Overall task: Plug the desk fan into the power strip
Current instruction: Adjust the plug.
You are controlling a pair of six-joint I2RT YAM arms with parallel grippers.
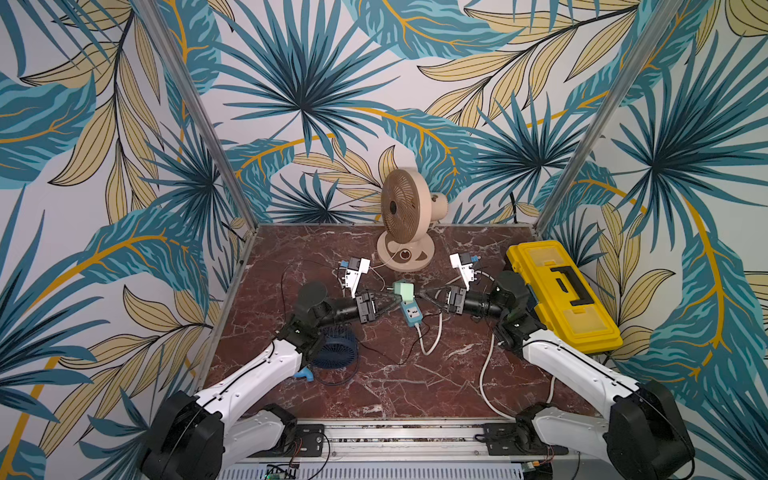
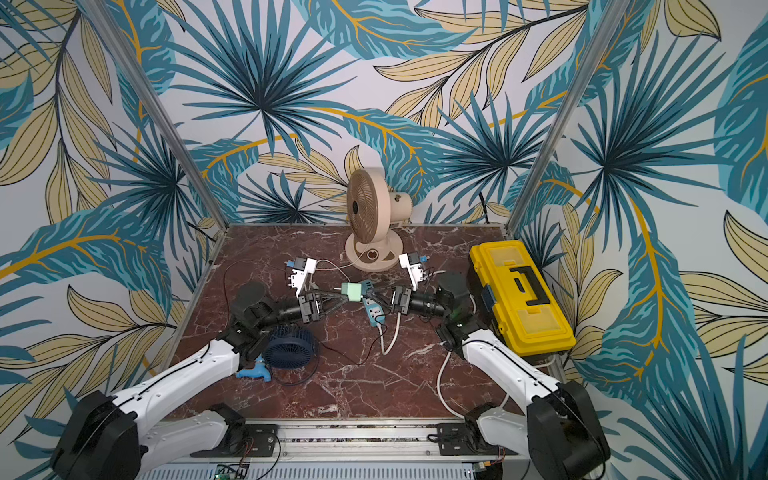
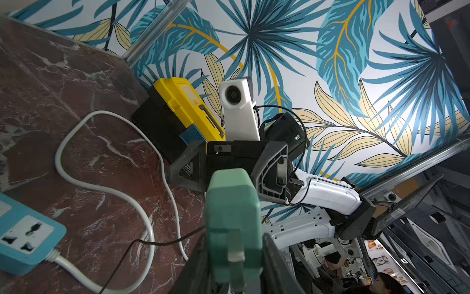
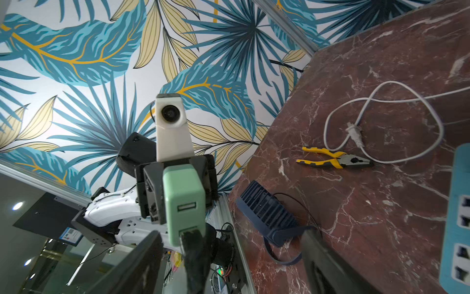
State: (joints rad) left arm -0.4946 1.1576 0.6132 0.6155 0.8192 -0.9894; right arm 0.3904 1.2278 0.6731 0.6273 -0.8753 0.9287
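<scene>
My left gripper [image 1: 394, 296] [image 3: 235, 254] is shut on a mint-green plug adapter [image 1: 404, 291] [image 2: 352, 291] [image 3: 232, 211], held high above the table and the light-blue power strip [image 1: 411, 313] [image 2: 374, 309] [image 3: 25, 236] [image 4: 457, 216]. A black cable plug [image 4: 195, 254] sits in the adapter's [image 4: 183, 198] lower port. My right gripper [image 1: 424, 296] [image 4: 230, 235] faces it, open, with its fingers wide on either side of that plug. The small dark-blue desk fan [image 1: 334, 347] [image 2: 289, 347] [image 4: 267, 211] lies by my left arm, trailing a black cable.
A larger beige fan [image 1: 401, 220] stands at the back. Its loose white cord and plug [image 4: 353, 132] lie beside yellow-handled pliers [image 4: 333, 157]. A yellow toolbox [image 1: 561, 291] fills the right side. The strip's thick white cord [image 1: 432, 340] loops across the marble tabletop [image 1: 395, 386].
</scene>
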